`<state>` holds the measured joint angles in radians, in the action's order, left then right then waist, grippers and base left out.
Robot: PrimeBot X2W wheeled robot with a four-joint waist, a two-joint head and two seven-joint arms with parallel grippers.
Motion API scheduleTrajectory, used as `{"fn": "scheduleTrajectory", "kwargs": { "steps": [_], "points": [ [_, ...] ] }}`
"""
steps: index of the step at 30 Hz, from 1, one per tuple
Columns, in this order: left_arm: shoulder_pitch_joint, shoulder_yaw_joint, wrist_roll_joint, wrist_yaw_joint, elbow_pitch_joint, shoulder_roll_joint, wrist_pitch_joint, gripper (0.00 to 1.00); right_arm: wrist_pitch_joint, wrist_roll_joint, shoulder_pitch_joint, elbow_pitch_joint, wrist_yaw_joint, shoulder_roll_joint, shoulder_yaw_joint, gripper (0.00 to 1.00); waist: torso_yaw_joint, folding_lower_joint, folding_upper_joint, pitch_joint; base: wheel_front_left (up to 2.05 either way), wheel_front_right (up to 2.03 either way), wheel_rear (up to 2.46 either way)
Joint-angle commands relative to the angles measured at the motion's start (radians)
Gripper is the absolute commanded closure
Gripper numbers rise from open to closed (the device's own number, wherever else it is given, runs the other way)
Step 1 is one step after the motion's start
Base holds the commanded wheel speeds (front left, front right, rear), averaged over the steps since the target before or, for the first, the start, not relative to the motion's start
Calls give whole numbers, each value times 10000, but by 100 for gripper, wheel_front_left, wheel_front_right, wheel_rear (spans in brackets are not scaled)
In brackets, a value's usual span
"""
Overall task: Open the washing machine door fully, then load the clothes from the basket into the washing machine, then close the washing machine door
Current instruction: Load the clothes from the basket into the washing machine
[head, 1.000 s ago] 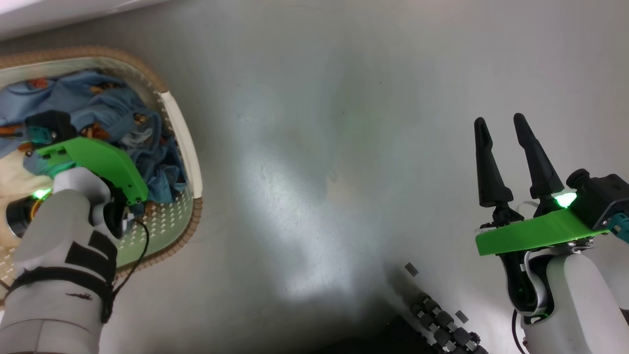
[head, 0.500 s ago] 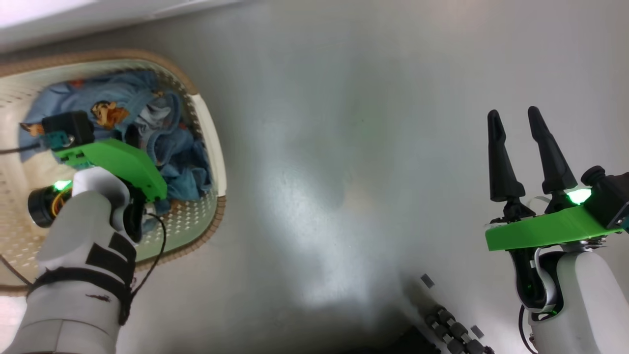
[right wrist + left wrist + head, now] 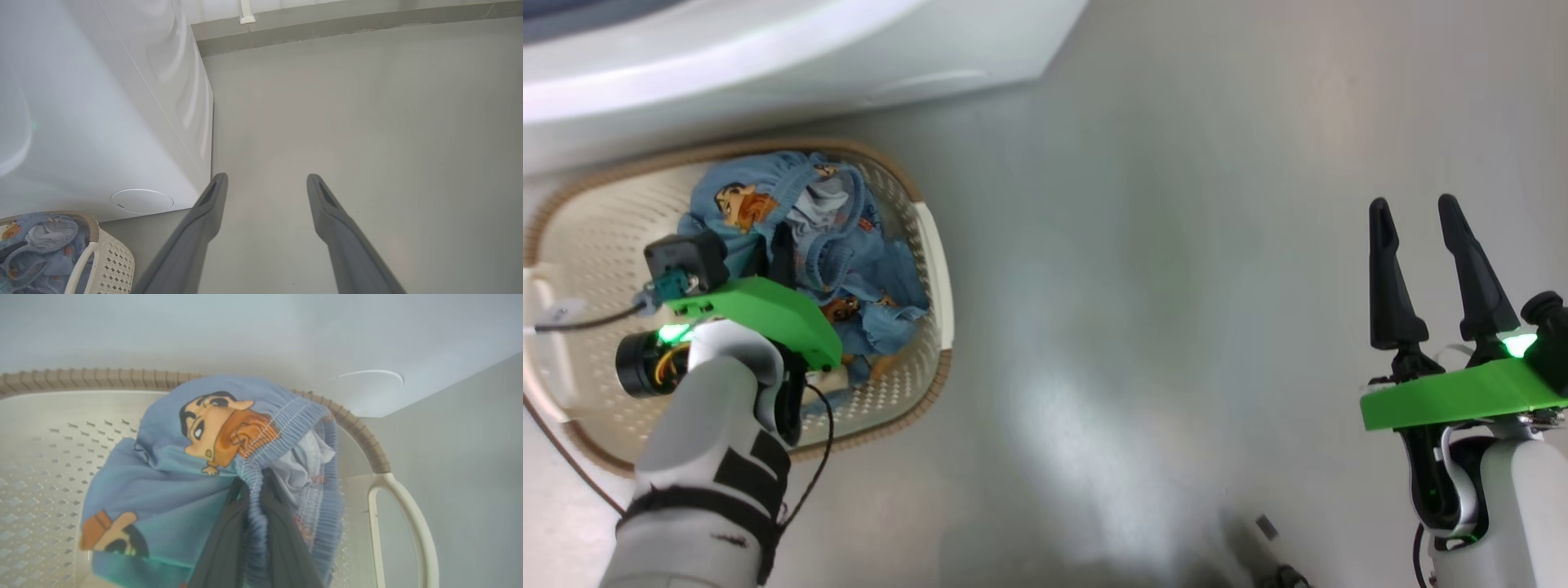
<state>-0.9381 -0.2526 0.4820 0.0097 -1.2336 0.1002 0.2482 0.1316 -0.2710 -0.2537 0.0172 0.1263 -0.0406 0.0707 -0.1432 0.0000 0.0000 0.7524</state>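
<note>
The light blue garment (image 3: 163, 490) with orange cartoon prints lies bunched in the cream basket (image 3: 380, 457). My left gripper (image 3: 252, 481) is shut on its ribbed waistband. In the head view the basket (image 3: 931, 269) sits at the left, and the garment (image 3: 874, 269) is heaped against its right wall, just beyond my left wrist. The white washing machine (image 3: 768, 57) runs along the top. My right gripper (image 3: 1417, 216) hangs open over bare floor at the right, holding nothing. The washing machine door is out of view, and a bit of the cream garment shows by my left wrist.
Grey floor (image 3: 1143, 327) stretches between the basket and my right arm. A round white cap (image 3: 141, 201) sits low on the washing machine (image 3: 102, 122), just behind the basket (image 3: 110, 261). A thin black cable (image 3: 572, 457) trails past the basket's left side.
The head camera has shifted, bringing the washing machine's base into the picture and the basket further into view. The blue garment is now bunched up around my left fingers instead of spread out.
</note>
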Motion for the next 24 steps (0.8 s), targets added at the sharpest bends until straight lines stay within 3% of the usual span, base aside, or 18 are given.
{"fn": "scheduleTrajectory", "kwargs": {
  "steps": [1,15,24],
  "points": [
    [555,223,-108,108,447,292,124,100,-67,231,416,-304,44,-97,-122,0,416,0,0,-770,0,0,0],
    [3965,995,-989,527,4796,247,134,100,-635,739,1338,-572,44,-180,174,0,802,0,0,-3406,0,0,0],
    [6274,1081,-1327,674,6667,275,135,100,-1198,1041,2159,-824,44,-471,-15,0,940,0,0,-5284,0,0,0]
  ]
}}
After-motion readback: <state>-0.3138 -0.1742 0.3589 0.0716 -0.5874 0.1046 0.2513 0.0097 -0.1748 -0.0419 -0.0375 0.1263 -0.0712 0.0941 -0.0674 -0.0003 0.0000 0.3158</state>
